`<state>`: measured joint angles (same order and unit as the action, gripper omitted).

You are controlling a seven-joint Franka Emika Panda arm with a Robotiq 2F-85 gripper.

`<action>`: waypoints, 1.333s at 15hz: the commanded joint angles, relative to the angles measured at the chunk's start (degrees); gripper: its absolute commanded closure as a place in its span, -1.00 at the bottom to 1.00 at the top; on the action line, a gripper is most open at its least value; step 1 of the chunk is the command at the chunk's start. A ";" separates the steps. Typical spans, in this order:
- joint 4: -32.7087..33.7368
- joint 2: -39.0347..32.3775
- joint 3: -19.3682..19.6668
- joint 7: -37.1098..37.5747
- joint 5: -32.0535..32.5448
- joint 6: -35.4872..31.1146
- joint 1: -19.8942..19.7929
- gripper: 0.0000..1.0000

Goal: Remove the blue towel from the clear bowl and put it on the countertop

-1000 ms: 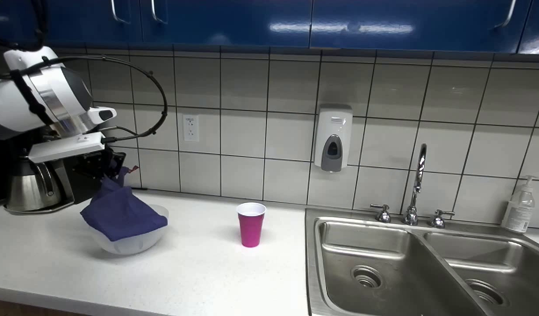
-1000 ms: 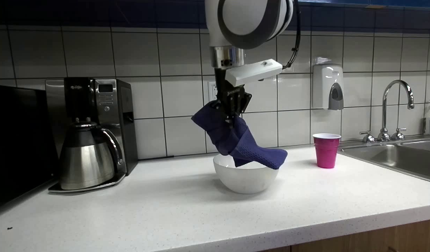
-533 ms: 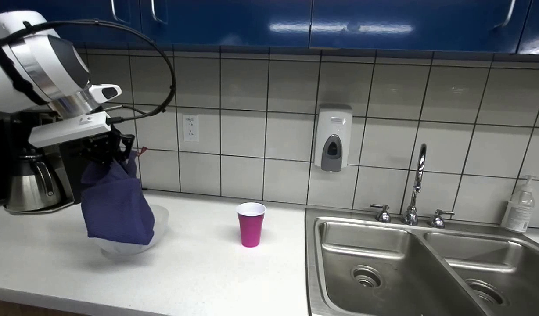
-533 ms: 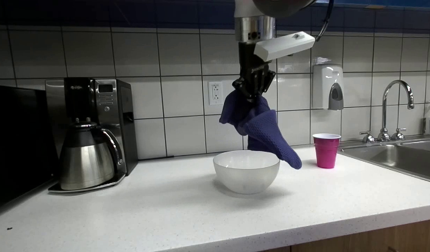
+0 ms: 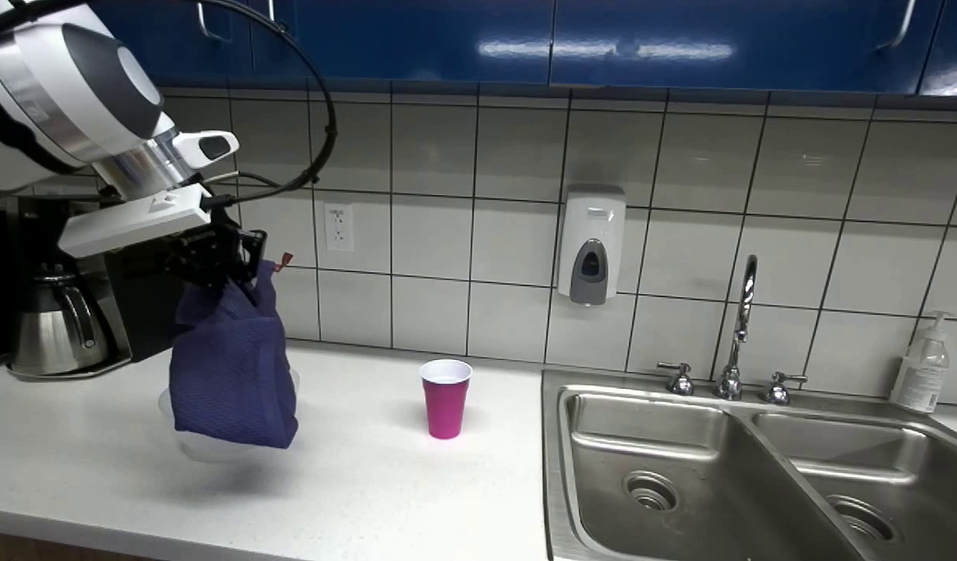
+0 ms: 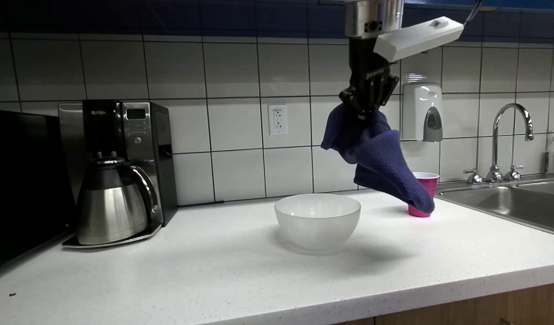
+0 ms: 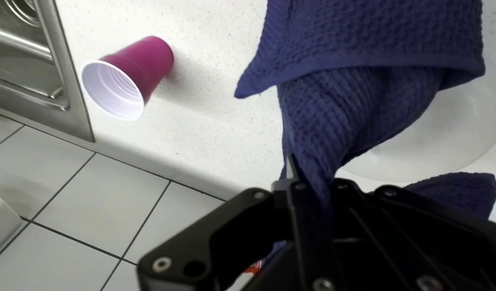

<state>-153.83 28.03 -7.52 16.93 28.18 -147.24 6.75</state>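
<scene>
One blue waffle-weave cloth towel has moved away from one round translucent bowl; it hangs creased, clamped in one black two-fingered gripper.

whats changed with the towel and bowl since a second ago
The gripper, still clamped on the blue towel, has lifted and shifted right in both exterior views, toward the sink. The towel's lower end, earlier over the bowl, now hangs in the air clear of it, partly hiding the pink cup in an exterior view. Nothing was let go. The bowl and cup stand where they were.
</scene>
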 commanded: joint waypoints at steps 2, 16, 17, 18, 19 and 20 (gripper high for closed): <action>-5.72 5.40 -0.93 -1.63 -0.49 0.91 -6.48 0.98; -4.24 -7.51 -0.64 3.61 10.43 -4.62 -21.64 0.98; -3.93 -9.07 -0.53 4.53 11.58 -5.15 -21.93 0.98; -3.32 -10.87 -0.42 5.42 12.75 -5.51 -22.19 0.98; -2.86 -12.29 -0.31 6.63 14.25 -5.74 -22.34 0.98; -2.21 -13.78 -0.08 7.78 15.86 -5.91 -22.46 0.98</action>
<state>-158.59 19.09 -6.94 20.51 39.24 -151.75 -13.92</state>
